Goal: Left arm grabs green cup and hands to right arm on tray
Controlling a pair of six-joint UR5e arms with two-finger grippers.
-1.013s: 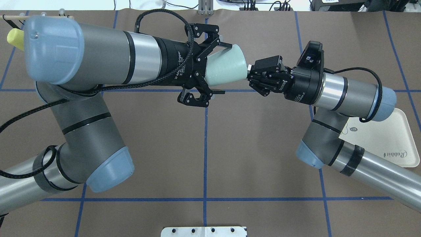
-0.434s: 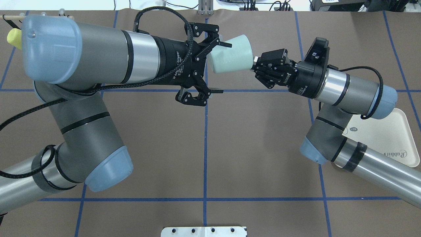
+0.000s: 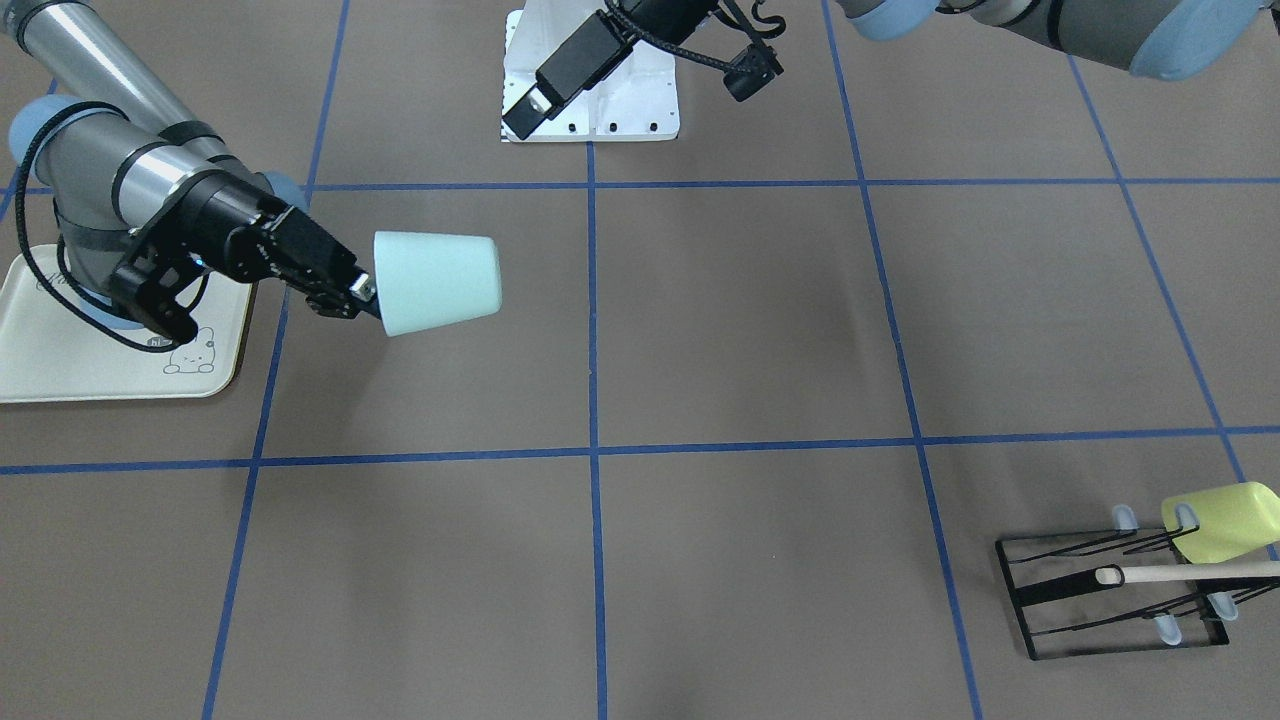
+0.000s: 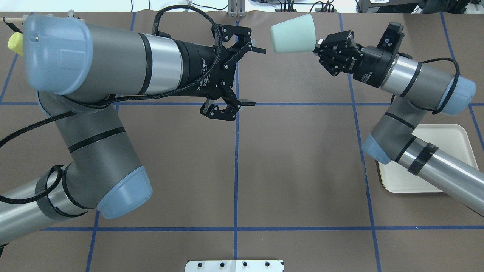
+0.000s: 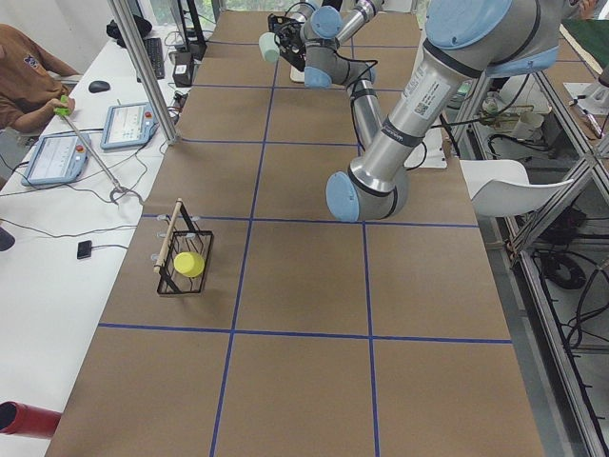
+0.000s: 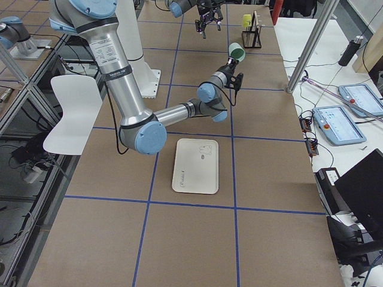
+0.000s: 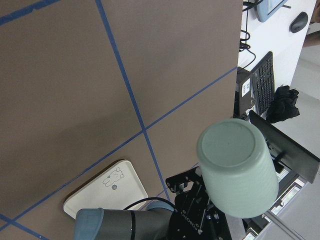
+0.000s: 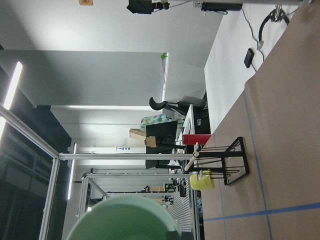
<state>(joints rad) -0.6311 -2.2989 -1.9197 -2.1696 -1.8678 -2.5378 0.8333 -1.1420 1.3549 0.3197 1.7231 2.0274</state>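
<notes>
The green cup [image 4: 293,33] is held in the air on its side, with its closed base toward the left arm. My right gripper [image 4: 317,44] is shut on the cup's wide rim; the front-facing view shows the same hold [image 3: 362,290] on the cup [image 3: 438,282]. My left gripper [image 4: 256,76] is open and empty, and a clear gap separates it from the cup. The left wrist view shows the cup [image 7: 237,170] in front of it, held by the right gripper. The cream tray [image 4: 450,151] lies flat under the right arm, with nothing on the part that shows.
A black wire rack [image 3: 1120,590] holding a yellow-green cup [image 3: 1220,520] stands at the table's far left corner. The robot's white base plate [image 4: 234,265] is at the near edge. Blue tape lines grid the brown table.
The right gripper has drawn the green cup out from between the left gripper's open fingers, moving right and toward the far edge. The left gripper stays open and has barely moved.
</notes>
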